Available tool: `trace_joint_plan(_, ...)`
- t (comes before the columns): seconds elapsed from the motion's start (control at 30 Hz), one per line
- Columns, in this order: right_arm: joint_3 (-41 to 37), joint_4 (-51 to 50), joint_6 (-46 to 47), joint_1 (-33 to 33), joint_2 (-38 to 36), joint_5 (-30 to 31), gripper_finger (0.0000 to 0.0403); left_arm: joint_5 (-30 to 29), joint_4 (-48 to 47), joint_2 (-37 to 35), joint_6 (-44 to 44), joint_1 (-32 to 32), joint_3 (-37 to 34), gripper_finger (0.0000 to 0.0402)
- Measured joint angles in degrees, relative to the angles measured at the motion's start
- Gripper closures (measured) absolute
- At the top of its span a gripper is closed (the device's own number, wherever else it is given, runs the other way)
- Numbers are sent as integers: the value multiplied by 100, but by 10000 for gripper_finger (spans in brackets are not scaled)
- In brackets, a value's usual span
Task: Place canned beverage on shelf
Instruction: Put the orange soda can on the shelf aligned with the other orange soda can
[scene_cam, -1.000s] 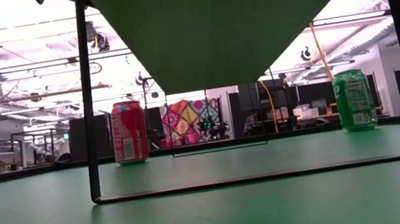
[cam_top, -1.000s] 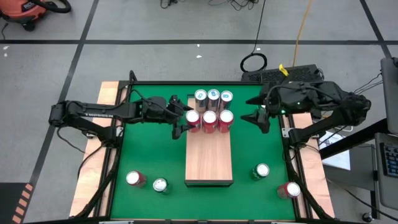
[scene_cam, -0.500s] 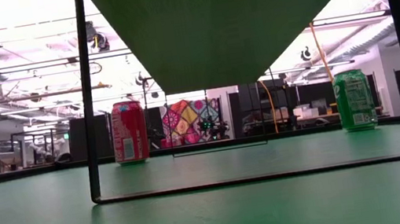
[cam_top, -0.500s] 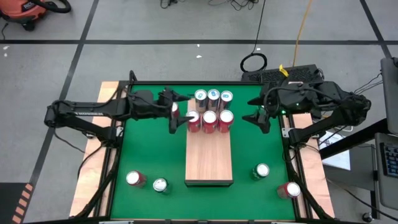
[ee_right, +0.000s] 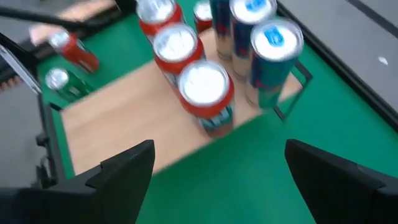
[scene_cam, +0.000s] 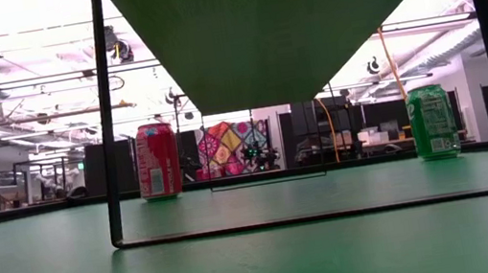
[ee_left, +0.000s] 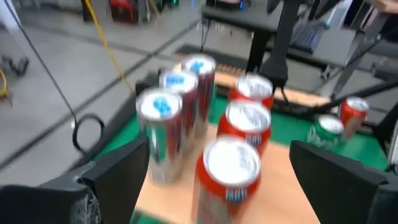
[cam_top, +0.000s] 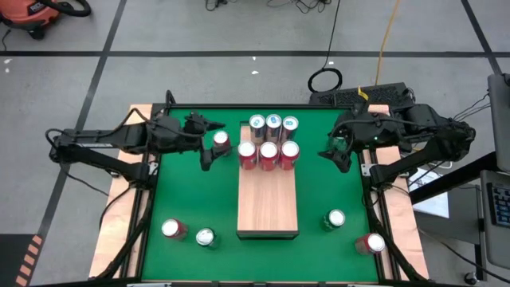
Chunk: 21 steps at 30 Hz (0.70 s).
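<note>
— Wooden shelf (cam_top: 268, 199) sits mid-table; where do we see the cans (cam_top: 268, 140)?
— Six crowd its far end. Our left gripper (cam_top: 209, 145) hangs spread and empty beside them; right gripper (cam_top: 332, 149) likewise.

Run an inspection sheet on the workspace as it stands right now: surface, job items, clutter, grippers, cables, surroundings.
Surface: green table, no spills seen.
Job's things: shelf holds six upright cans at its far end, three silver cans behind three red cans. Four loose cans stand near the front: red can, green can, second green can, second red can.
Clutter: nothing seen.
Grippers: left gripper open and empty, left of the shelved cans; right gripper open and empty, right of them.
Cables: yellow cable and black coil on the floor.
Surroundings: orange vacuum; no person seen.
</note>
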Motion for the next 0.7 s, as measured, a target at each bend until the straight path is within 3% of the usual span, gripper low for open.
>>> trace_joint_plan(0.23,2,-387,45,12,0,-4,51,-6,-889,-23,-583,-346,0,23)
trace_joint_plan(0.4,-154,-422,-236,12,-7,-7,52,-1,-1144,53,-730,-548,-26,47)
trace_joint_plan(0.7,-1022,118,-492,12,4,-10,107,0,-1149,345,-726,-578,-303,105)
